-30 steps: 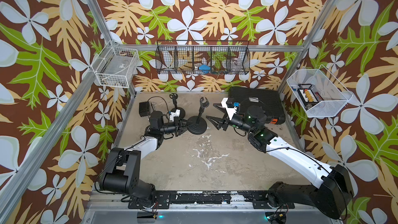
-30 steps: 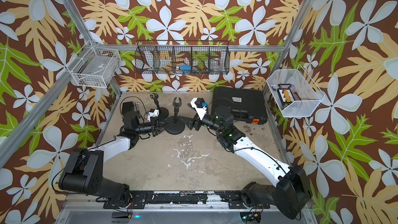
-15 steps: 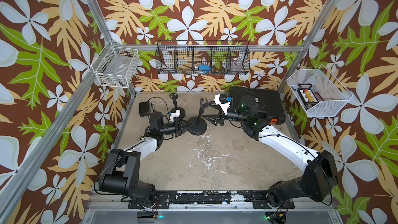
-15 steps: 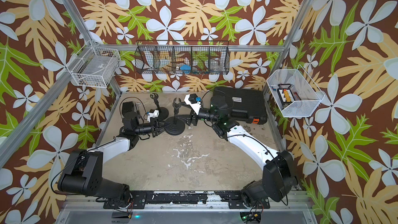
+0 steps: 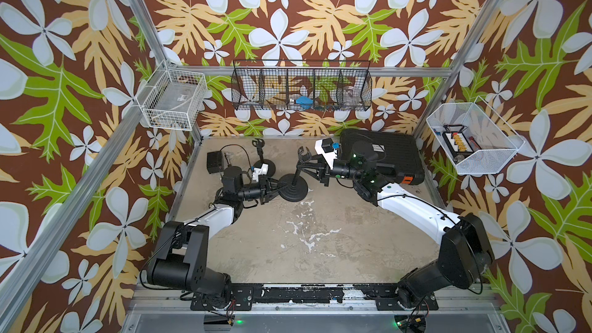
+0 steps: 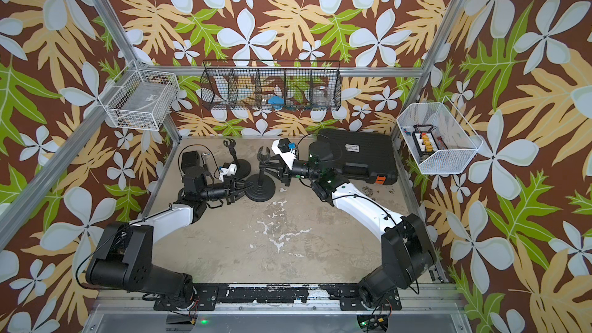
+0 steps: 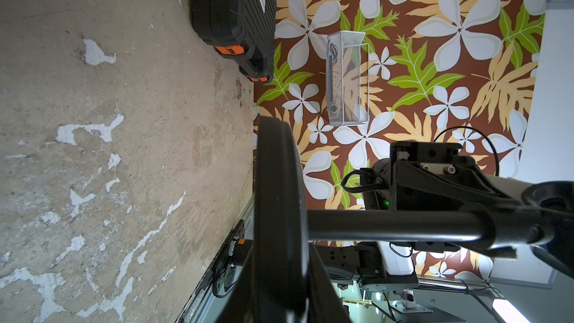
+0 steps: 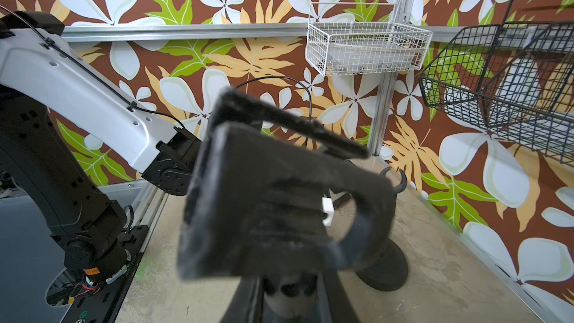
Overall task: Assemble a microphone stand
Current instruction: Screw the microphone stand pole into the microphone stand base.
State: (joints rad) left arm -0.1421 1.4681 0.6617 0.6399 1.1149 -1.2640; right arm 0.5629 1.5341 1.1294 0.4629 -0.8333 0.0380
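One stand: black round-based microphone stand (image 5: 294, 192), upright between claws.
Left claw (image 5: 278, 188): clamps base rim (image 7: 276, 175), probably steadying it.
Right claw (image 5: 302, 167): closed round pole (image 5: 296, 178), likely for tightening.

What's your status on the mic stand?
Left hand shut on base. Right hand shut on pole under clip. Second stand behind, apart.

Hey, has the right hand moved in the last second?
Yes. The right hand moved away from the black case, toward the stand, and shut on its pole.
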